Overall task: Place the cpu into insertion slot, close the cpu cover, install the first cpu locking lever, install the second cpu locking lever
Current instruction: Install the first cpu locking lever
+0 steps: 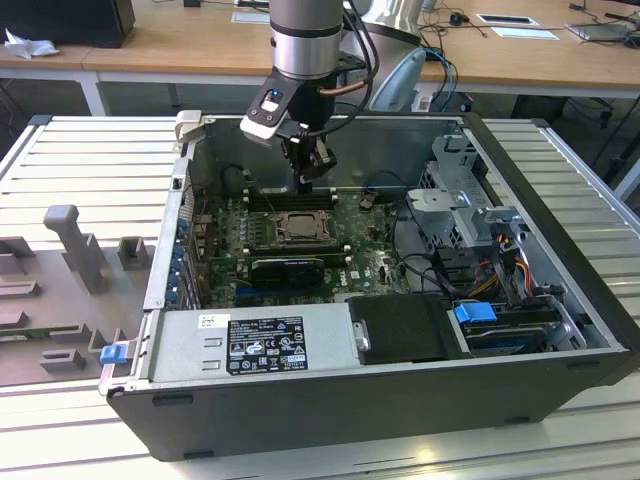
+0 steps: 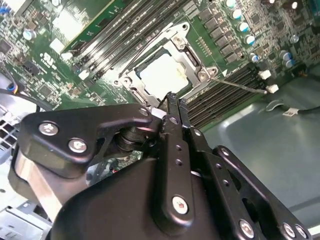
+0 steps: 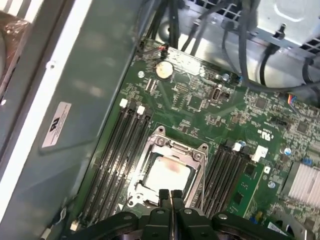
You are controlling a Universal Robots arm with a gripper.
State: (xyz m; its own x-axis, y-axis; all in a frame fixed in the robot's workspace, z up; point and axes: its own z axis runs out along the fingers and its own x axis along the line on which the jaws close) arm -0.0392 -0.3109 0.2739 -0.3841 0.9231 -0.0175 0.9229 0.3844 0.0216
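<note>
Item: small flat square cpu with a pale silvery-white face (image 2: pixel 162 75) (image 3: pixel 167 175). Location: seated in the square dark-framed insertion slot (image 1: pixel 300 226) on the green motherboard (image 3: pixel 200 100), inside an open dark grey computer case (image 1: pixel 350 410) lying on a ribbed aluminium tabletop (image 1: pixel 60 160).

Item: thin silvery-bronze metal cpu cover with a square cut-out (image 2: pixel 195 60) (image 3: pixel 175 147). Condition: lying down over the slot, with the chip's face showing through the cut-out.

Item: thin steel lever rod (image 2: pixel 237 85). Condition: jutting out from one corner of the slot, across the long black memory slots (image 2: pixel 220 97).

Item: black jaws of the arm. Condition: clenched tip against tip, nothing seen between them. Position: in the exterior view, hanging just above the slot; in both wrist views, the tips sit at the edge of the cover frame. Contact with the frame cannot be told.
</note>
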